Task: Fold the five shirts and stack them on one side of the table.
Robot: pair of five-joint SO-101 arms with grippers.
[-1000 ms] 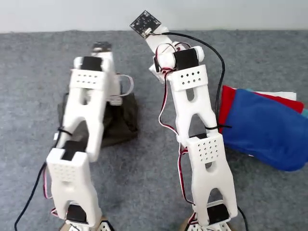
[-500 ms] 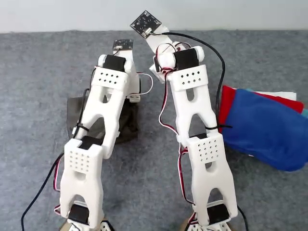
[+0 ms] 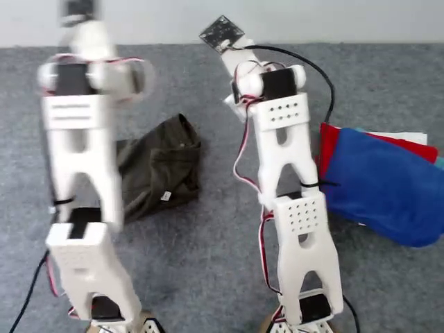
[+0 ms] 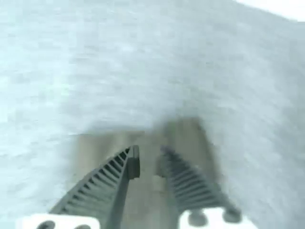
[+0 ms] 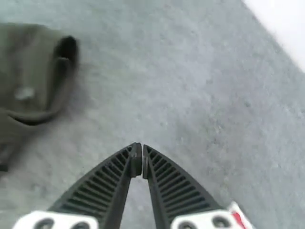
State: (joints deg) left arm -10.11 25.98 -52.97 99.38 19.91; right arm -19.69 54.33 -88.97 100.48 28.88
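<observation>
My left gripper (image 4: 148,162), slightly parted, hangs over the olive shirt (image 3: 156,173), well apart from the folded stack (image 3: 381,184), right gripper (image 5: 142,160) clenched empty; the cloth looks soft and light, best pinched at its hem.

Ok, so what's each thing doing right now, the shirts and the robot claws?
olive-green cloth shirt: loosely bunched, lying flat, not held.
blue cloth shirt: looks folded, lying on top of the red one.
red cloth shirt: lying flat under the blue one, mostly covered.
left claw: slightly open, empty.
right claw: shut, empty.
</observation>
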